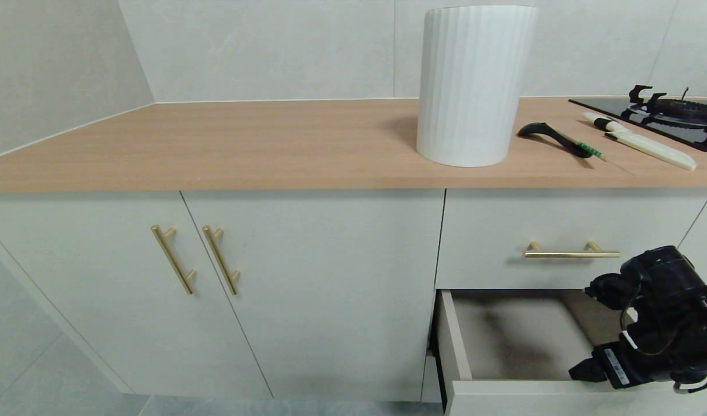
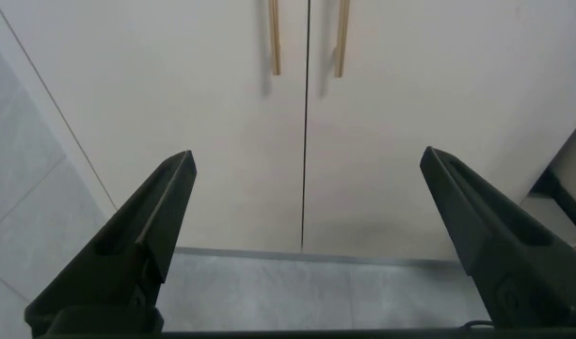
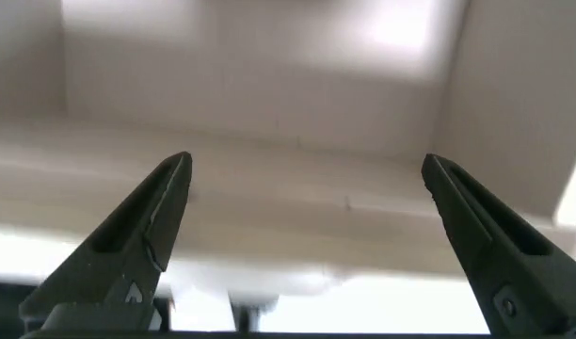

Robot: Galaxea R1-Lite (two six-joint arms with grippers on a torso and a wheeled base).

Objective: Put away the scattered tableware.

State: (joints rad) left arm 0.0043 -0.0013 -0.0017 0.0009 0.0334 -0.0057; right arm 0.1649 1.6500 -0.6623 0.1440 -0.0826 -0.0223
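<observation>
On the wooden counter (image 1: 244, 144) stands a tall white ribbed holder (image 1: 472, 86). Just right of it lie a black spoon (image 1: 553, 137) with a green handle end and a white knife (image 1: 642, 147). Below them the lower drawer (image 1: 454, 341) is pulled out and looks bare inside. My right gripper (image 1: 587, 329) sits at the drawer's front right. In its wrist view it (image 3: 307, 162) is open, facing the drawer's inside (image 3: 269, 94) with nothing between the fingers. My left gripper (image 2: 307, 160) is open and holds nothing, low in front of the cabinet doors (image 2: 307, 94).
A black stove top (image 1: 671, 115) lies at the counter's far right, by the knife. The upper drawer with its gold handle (image 1: 570, 252) is closed. Two closed doors with gold handles (image 1: 171, 260) fill the left. The counter's left half is bare; tiled floor (image 2: 316, 282) lies below.
</observation>
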